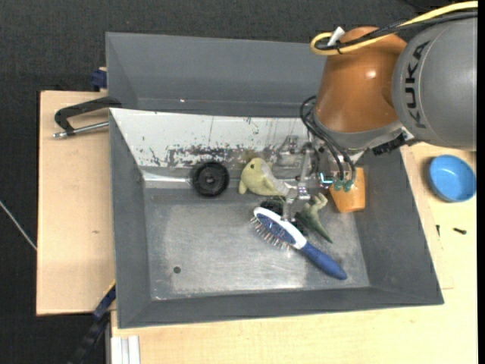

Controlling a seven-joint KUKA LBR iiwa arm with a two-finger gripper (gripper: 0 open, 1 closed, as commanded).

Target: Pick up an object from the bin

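From above, the gripper (pixel 301 196) hangs low in the bin's (pixel 227 271) back right, among a small cluster: a yellow toy (pixel 256 177) to its left, an orange block (pixel 350 196) to its right, and a blue-and-white brush (pixel 282 233) just in front. Going by closeness, the brush head is the likeliest target. A good grasp would centre on one thing, clear of its neighbours. Whether the gripper is open or closed cannot be told, nor whether it touches anything.

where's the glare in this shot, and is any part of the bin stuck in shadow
Camera view: strong glare whitens the far wall of the bin, just above the black round piece. The floor has a soft sheen. It is darker under the orange wrist cover, around the end effector. The blue brush lies evenly lit.
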